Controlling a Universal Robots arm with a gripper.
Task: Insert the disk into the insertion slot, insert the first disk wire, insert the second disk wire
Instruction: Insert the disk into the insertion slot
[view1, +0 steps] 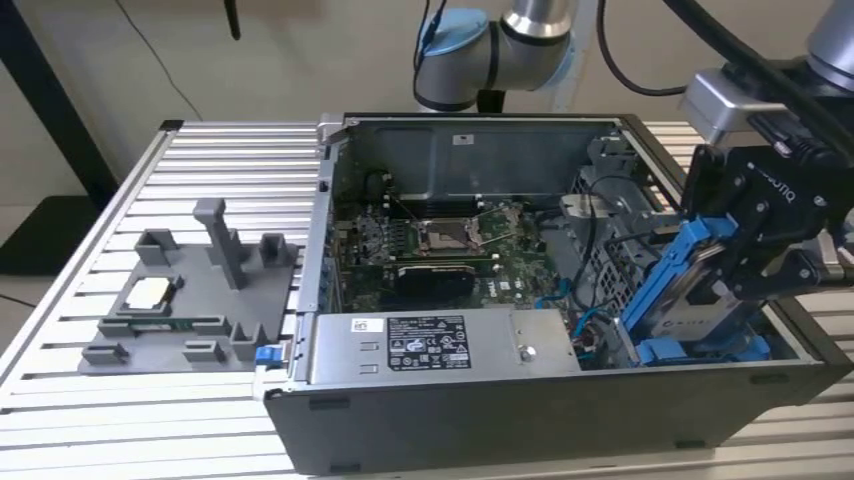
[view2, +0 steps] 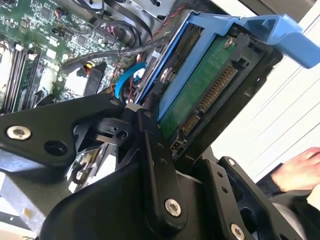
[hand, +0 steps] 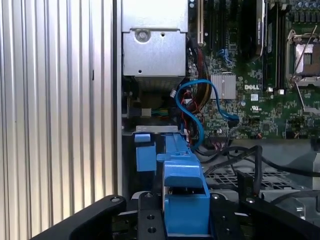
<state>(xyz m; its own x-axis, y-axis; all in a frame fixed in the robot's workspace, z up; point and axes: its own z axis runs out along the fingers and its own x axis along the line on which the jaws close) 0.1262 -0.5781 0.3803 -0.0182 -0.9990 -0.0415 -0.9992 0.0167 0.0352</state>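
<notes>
The pincer (view1: 747, 268) grips the disk (view1: 683, 290), upright over the slot (view1: 705, 350) inside the computer case (view1: 534, 420), clear of the blue cable (hand: 197, 81).

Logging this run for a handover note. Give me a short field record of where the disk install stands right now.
gripper: shut on the disk
disk pose: upright, lower end at the insertion slot, not lying flat in it
blue cable: looped loose beside the motherboard, not attached to the disk
computer case: open, side panel off
</notes>
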